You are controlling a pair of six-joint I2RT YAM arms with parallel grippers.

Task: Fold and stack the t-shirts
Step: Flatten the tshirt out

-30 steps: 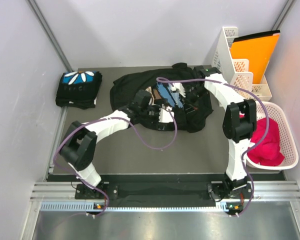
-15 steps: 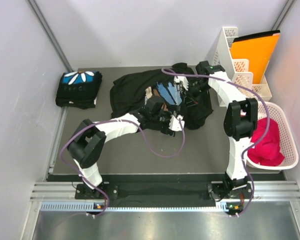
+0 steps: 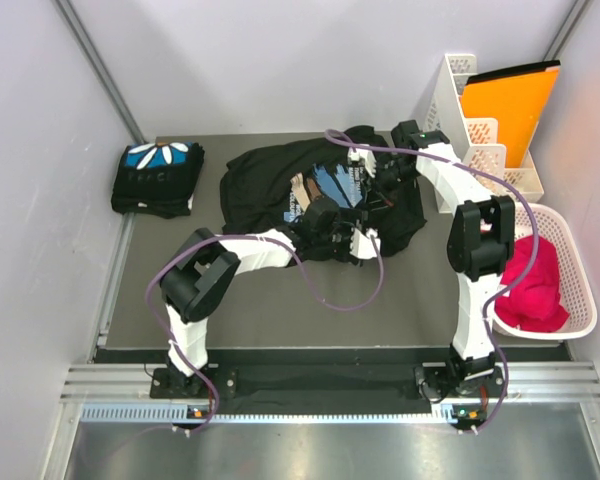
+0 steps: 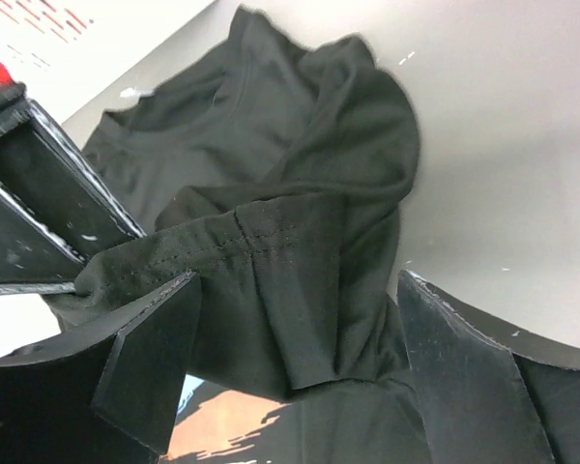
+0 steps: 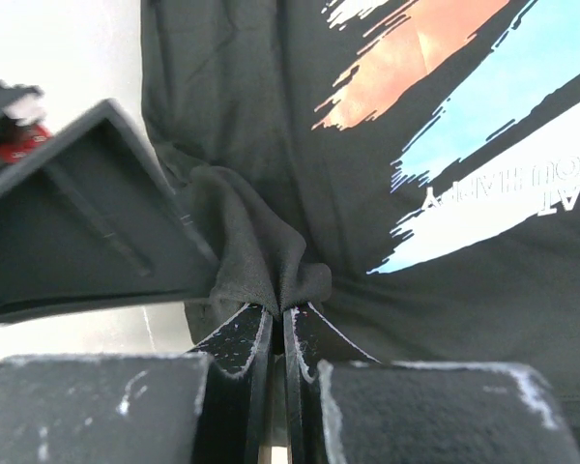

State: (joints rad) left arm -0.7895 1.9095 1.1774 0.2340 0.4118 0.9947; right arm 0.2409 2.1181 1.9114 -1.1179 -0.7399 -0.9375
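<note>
A black t-shirt with a blue-and-tan brush-stroke print (image 3: pixel 325 190) lies crumpled on the mat's middle back. A second black t-shirt with a blue print and white petals (image 3: pixel 158 176) sits folded at the back left. My right gripper (image 3: pixel 377 188) is shut on a pinch of the crumpled shirt's black cloth (image 5: pixel 271 261), next to the print and white text (image 5: pixel 483 184). My left gripper (image 3: pixel 363 238) is open over the same shirt's near right part. A hemmed sleeve fold (image 4: pixel 280 280) lies between its fingers (image 4: pixel 145 372), unclamped.
A white rack with an orange folder (image 3: pixel 505 105) stands at the back right. A white basket (image 3: pixel 578 300) holding magenta cloth (image 3: pixel 535 280) sits at the right edge. Purple cables (image 3: pixel 330 300) loop over the grey mat (image 3: pixel 260 310). Walls close in on both sides.
My left arm has swung right across the crumpled shirt, its gripper now close under the right gripper. The right gripper shifted slightly back with cloth in it, spreading the print.
</note>
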